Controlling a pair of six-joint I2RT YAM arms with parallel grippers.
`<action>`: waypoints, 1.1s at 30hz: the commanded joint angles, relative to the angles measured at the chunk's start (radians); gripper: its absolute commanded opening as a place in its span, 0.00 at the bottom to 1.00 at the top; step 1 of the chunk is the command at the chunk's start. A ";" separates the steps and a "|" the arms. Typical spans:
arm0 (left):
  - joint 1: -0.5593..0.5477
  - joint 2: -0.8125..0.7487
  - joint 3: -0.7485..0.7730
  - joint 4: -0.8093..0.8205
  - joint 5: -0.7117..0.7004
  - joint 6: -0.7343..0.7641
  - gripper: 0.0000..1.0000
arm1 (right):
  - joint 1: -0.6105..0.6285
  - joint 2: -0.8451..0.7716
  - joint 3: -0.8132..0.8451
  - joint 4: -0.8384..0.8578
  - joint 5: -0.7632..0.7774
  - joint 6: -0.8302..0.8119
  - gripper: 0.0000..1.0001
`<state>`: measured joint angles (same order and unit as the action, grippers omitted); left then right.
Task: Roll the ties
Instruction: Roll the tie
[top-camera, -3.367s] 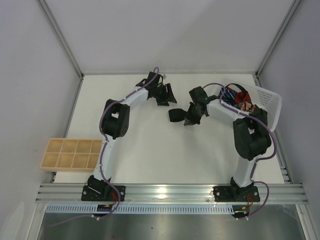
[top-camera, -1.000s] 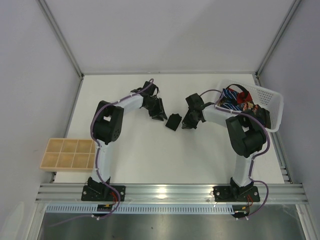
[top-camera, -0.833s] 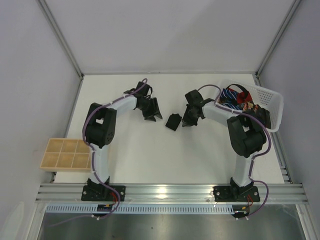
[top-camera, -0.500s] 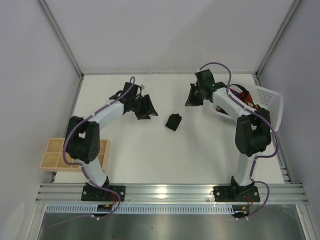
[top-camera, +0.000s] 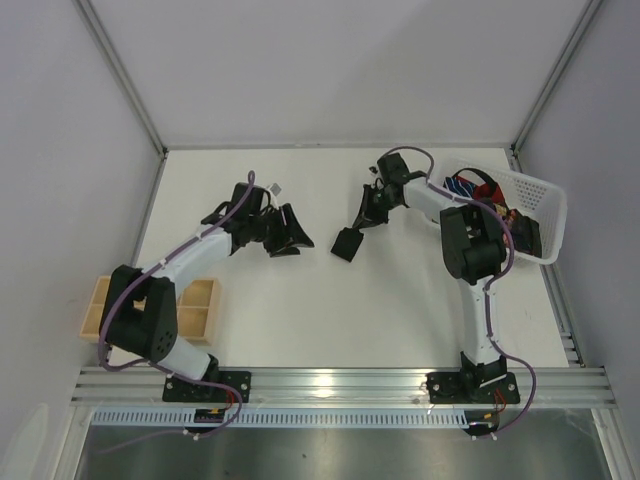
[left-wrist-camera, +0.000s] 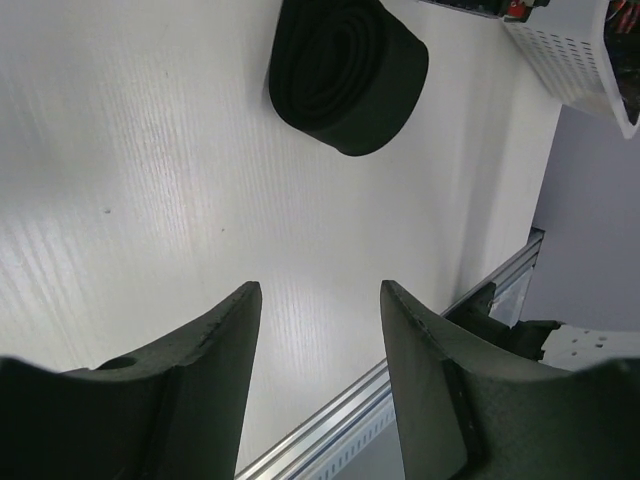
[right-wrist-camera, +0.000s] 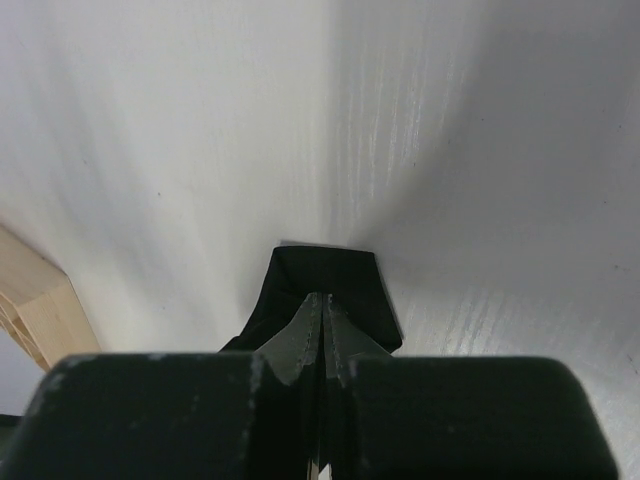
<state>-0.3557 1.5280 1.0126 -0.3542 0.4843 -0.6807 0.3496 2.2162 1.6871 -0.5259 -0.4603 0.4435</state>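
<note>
A plain black tie (top-camera: 346, 243) lies rolled into a coil on the white table (top-camera: 330, 320), and the left wrist view shows the same tie (left-wrist-camera: 345, 70) with its spiral end. My left gripper (top-camera: 293, 238) (left-wrist-camera: 318, 300) stands open a short way to its left, nothing between the fingers. From the back right my right gripper (top-camera: 358, 223) (right-wrist-camera: 322, 300) is shut, its tips right at the tie (right-wrist-camera: 330, 268); contact cannot be told. More ties, blue-white striped (top-camera: 462, 187), red (top-camera: 481, 192) and brown patterned (top-camera: 495, 212), lie in the basket.
A white lattice basket (top-camera: 535, 200) (left-wrist-camera: 570, 50) stands at the back right of the table. A wooden compartment tray (top-camera: 203, 300) (right-wrist-camera: 30, 300) sits at the left edge, partly under my left arm. Purple cables run along both arms.
My left gripper has lifted and drawn back to the left, away from the rolled tie. My right gripper lifted toward the back, then came down shut at the tie's far side.
</note>
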 joint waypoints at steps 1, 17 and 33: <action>-0.003 -0.060 -0.019 0.043 0.034 -0.020 0.57 | -0.006 -0.001 0.023 0.024 -0.041 0.009 0.02; 0.018 -0.104 -0.003 0.008 0.059 -0.017 0.59 | 0.069 -0.171 -0.325 0.084 0.215 0.228 0.00; 0.055 -0.100 -0.222 0.243 0.213 -0.129 0.74 | 0.161 -0.340 -0.391 -0.026 0.279 0.304 0.00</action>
<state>-0.3069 1.4406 0.8284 -0.2440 0.6159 -0.7624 0.5312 1.9350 1.2465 -0.4904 -0.2127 0.8318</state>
